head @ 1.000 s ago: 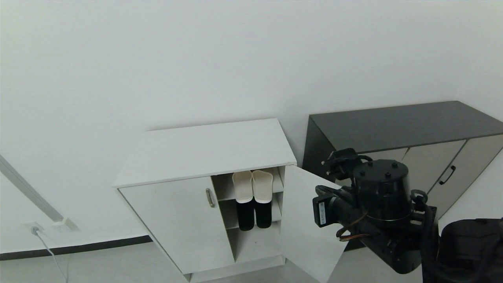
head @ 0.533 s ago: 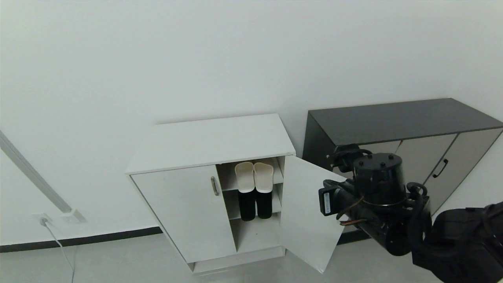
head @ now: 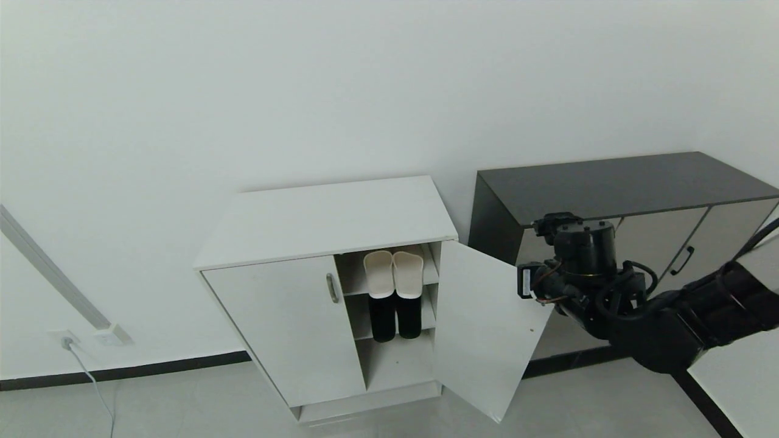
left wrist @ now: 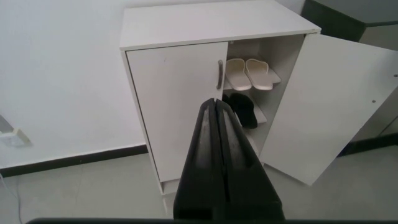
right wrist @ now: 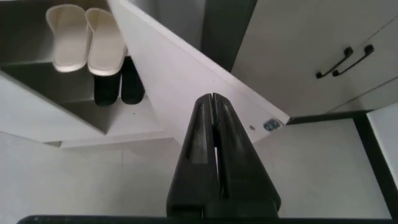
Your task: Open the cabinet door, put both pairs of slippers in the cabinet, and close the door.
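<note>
The white cabinet (head: 322, 225) stands against the wall with its left door shut and its right door (head: 481, 328) swung wide open. A pair of white slippers (head: 394, 274) lies on the upper shelf. A pair of black slippers (head: 395, 316) sits on the shelf below it. My right arm (head: 608, 298) is just beyond the open door's outer edge. In the right wrist view my right gripper (right wrist: 213, 99) is shut on nothing, close to the door's inner face (right wrist: 186, 68). My left gripper (left wrist: 215, 102) is shut and empty, out in front of the cabinet's shut left door (left wrist: 174, 106).
A dark sideboard (head: 621, 188) with grey doors stands right of the cabinet, close behind the open door. A wall socket with a cable (head: 67, 340) is low on the left. Bare floor (head: 182, 407) lies before the cabinet. A white surface edge (head: 742, 389) shows at bottom right.
The head camera shifted early on. Since then my right arm has moved away to the right and sits just beyond the open door's edge. The door and slippers stayed put.
</note>
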{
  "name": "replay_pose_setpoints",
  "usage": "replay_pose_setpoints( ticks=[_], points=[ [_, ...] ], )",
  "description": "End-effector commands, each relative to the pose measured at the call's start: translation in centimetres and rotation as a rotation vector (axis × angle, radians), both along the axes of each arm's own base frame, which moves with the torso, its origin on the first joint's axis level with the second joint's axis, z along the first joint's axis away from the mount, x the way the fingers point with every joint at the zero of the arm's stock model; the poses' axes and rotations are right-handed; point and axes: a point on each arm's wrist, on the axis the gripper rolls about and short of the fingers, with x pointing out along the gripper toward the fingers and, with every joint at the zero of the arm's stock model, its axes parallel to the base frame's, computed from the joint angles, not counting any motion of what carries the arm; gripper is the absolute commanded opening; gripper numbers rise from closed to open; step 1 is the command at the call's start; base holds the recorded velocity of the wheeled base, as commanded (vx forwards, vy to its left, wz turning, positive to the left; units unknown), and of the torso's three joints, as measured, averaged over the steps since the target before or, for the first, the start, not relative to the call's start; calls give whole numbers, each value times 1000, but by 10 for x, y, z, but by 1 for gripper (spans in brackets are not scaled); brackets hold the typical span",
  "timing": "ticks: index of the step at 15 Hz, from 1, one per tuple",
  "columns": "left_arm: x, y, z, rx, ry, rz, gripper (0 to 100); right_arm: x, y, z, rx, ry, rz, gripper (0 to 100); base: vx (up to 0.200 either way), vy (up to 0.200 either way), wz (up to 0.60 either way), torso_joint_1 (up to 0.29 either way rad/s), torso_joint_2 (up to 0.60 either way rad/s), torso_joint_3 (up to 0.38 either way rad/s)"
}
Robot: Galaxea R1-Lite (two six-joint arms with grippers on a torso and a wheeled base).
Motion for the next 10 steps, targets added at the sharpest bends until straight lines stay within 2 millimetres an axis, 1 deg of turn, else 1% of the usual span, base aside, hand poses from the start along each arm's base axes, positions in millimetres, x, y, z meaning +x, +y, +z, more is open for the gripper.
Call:
replay_pose_setpoints(
  ticks=[1,4,5,7,10],
  points=[
    [0,0,0,0,1,1,0,19,-6,-19,-12,27,-34,0,0,0,0,0,0,0],
    [0,0,0,0,1,1,0,34,-9,-25,-5,28,-36,0,0,0,0,0,0,0],
    [0,0,0,0,1,0,0,37,-9,-25,-4,27,-39,0,0,0,0,0,0,0],
    [0,0,0,0,1,0,0,49,-13,-34,-7,34,-61,0,0,0,0,0,0,0],
    [0,0,0,0,1,0,0,56,-19,-41,-7,46,-71,0,0,0,0,0,0,0]
  ],
)
